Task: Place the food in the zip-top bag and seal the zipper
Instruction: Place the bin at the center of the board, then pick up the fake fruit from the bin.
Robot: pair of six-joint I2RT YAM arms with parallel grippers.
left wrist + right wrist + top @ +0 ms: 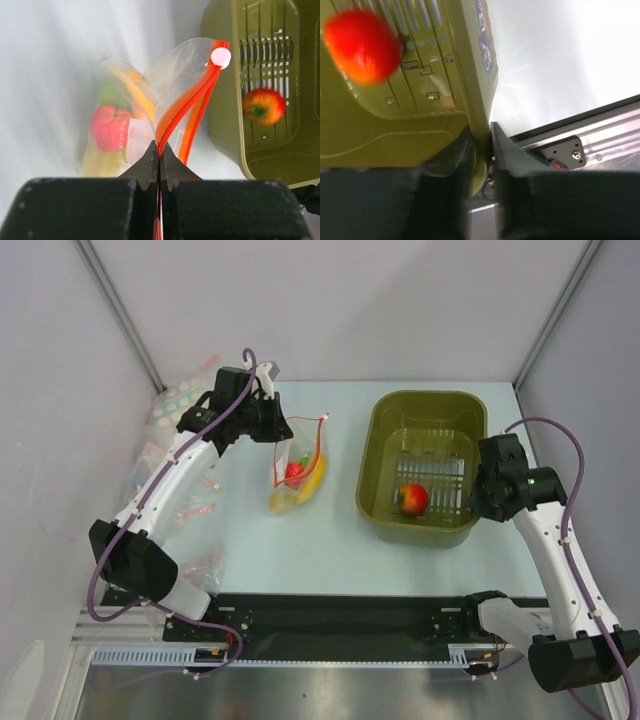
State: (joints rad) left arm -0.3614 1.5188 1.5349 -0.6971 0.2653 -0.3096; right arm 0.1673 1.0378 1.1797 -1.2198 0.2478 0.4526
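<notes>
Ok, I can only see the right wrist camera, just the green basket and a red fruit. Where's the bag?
Observer: The zip-top bag is left of the basket, with the left gripper shut on its zipper.
Operator: Is there food in it?
Observer: Yes, a banana and another red fruit show through the plastic.
Operator: Is it zipped?
Observer: No, the two orange strips stand apart.

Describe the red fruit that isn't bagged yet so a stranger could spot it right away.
Find the olive-green basket on the right half of the table. On its slotted floor, toward the near wall, lies a round red fruit. The second red fruit sits inside the clear bag with the banana; this one lies loose and alone.
</notes>
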